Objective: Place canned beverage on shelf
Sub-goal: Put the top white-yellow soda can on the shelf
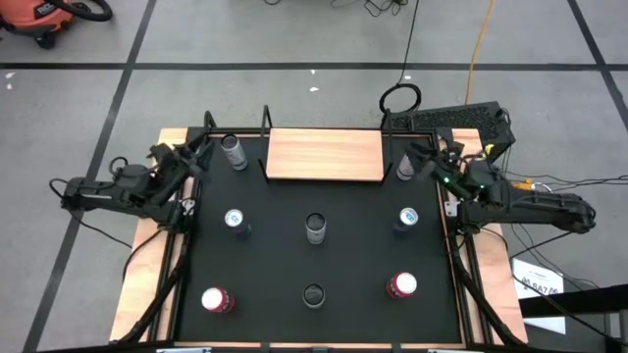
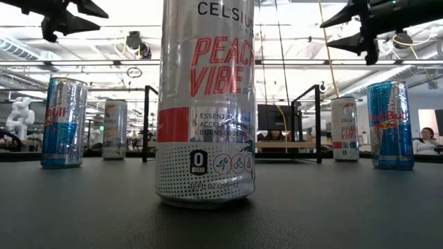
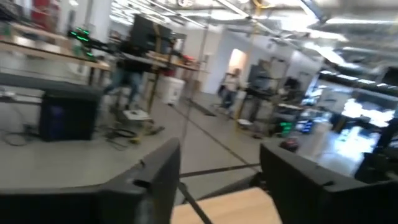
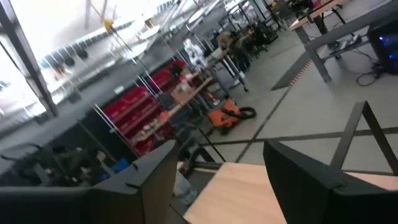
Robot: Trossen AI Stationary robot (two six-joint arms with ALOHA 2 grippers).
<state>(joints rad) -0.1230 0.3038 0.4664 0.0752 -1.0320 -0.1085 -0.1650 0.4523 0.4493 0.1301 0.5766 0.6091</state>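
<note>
Black bench [image 1: 275, 294] holds every can so far; the shelf [image 1: 324, 154] at the far edge is bare. Left tool [image 1: 201, 149] and right tool [image 1: 420, 157] hover beside it, fingers apart, holding nothing. Nearest candidates: silver can [image 1: 234, 151] just left of the shelf, another can [image 1: 405, 169] just right.

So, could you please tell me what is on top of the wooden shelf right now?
Nothing: the shelf board lies bare in the high view. Cans stand beside its ends, one left, another right, partly covered by the right gripper.
</note>
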